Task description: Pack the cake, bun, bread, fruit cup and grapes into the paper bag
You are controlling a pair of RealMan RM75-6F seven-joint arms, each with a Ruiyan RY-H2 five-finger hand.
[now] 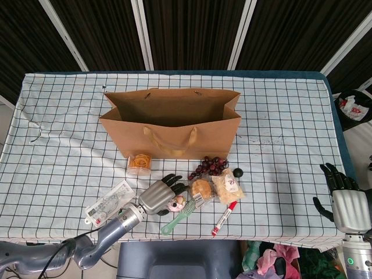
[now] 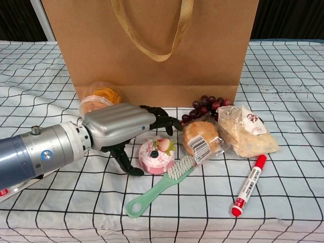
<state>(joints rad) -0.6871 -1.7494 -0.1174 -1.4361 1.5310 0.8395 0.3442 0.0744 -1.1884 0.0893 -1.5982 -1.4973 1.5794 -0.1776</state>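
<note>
The brown paper bag (image 1: 171,122) (image 2: 152,45) stands open at the table's middle. In front of it lie the fruit cup (image 1: 139,164) (image 2: 98,97), dark grapes (image 1: 209,166) (image 2: 205,109), a wrapped bun (image 1: 201,189) (image 2: 201,137) and wrapped bread (image 1: 228,187) (image 2: 245,130). The small pink cake (image 1: 175,201) (image 2: 157,154) sits left of the bun. My left hand (image 1: 158,196) (image 2: 124,129) hovers over the cake's left side, fingers spread behind it and thumb down beside it, holding nothing. My right hand (image 1: 346,200) is held open at the table's far right edge.
A green brush (image 1: 177,218) (image 2: 157,190) lies just in front of the cake. A red marker (image 1: 224,218) (image 2: 248,185) lies right of it. A packaged ruler set (image 1: 107,202) (image 2: 5,185) sits at the front left. A small black ball (image 1: 238,172) sits right of the grapes.
</note>
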